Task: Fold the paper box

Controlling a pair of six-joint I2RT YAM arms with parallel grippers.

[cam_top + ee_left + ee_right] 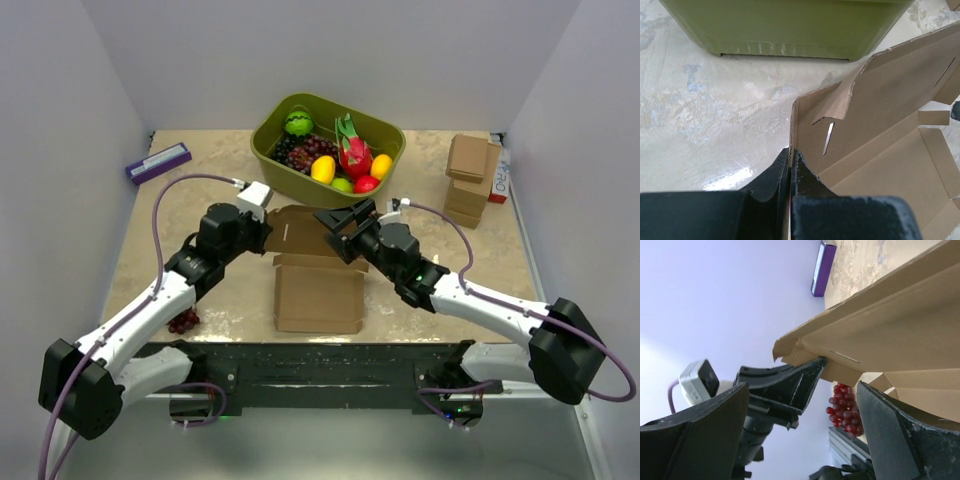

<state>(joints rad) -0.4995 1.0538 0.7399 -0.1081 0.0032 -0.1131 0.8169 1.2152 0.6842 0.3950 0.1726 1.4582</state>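
Observation:
The paper box [318, 298] lies in the middle of the table as a brown cardboard sheet, its near panel flat and its far panels [296, 230] tipped up. My left gripper [267, 240] is shut on the box's left side wall. In the left wrist view that wall's edge [791, 125] runs between the left gripper's [790, 154] closed fingers. My right gripper [341, 226] hovers open at the box's far right, with nothing between its fingers. In the right wrist view the right gripper [802, 386] faces the raised cardboard [890, 325] and the left gripper's pinching fingers [797, 382].
A green basket [262, 140] of fruit stands just behind the box and fills the top of the left wrist view [785, 25]. A stack of small cardboard boxes [470, 180] is at the back right. A purple box [158, 162] lies back left. Red grapes [183, 321] lie near the left arm.

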